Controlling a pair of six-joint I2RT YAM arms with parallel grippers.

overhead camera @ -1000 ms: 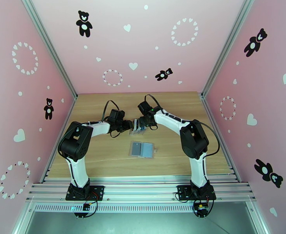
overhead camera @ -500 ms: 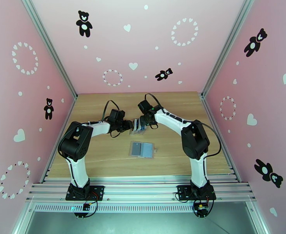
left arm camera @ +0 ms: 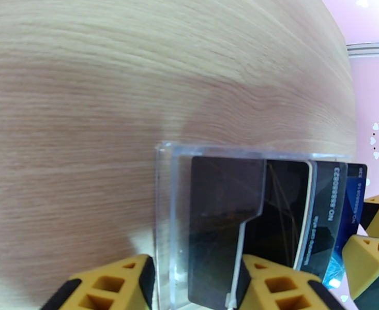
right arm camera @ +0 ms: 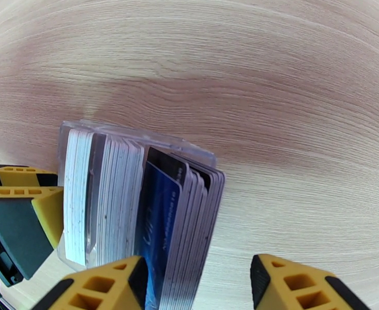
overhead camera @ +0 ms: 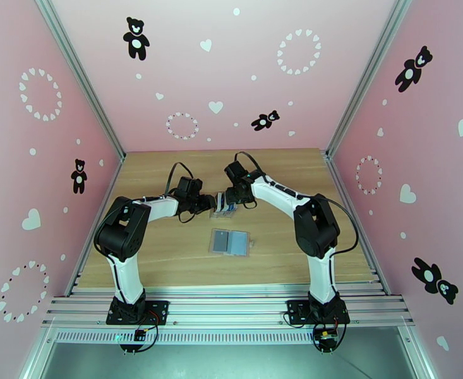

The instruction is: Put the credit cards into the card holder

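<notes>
Credit cards (right arm camera: 158, 223): packed upright on edge in a clear case (right arm camera: 137, 133) at mid-table, with white cards at one end and a blue card and dark cards at the other.
Card holder (overhead camera: 231, 242): lies flat and open on the table (overhead camera: 168, 266), nearer the arm bases and apart from the case. Its contents cannot be resolved.
Left gripper (left arm camera: 194, 262): pinches the end of the clear case, one pad outside the end wall, the other against the first dark card. Both pads appear to be in contact.
Right gripper (right arm camera: 197, 262): jaws apart, straddling the blue-fronted group of cards. Bare wood shows between the stack and the outer finger.
Step in hand (judged): selecting a card while the case is steadied.
Hazard, multiple pick: the cards sit face to face, and the wide jaws enclose several.
Hazard, case tips or slides: tightly packed cards could drag the case upward, and the left grip is on a thin, smooth wall.
Hazard, finger collision: both grippers work just beside each other over one small case.
Hazard, card slips or twists: the plastic is smooth and thin, and would be gripped near an edge.
</notes>
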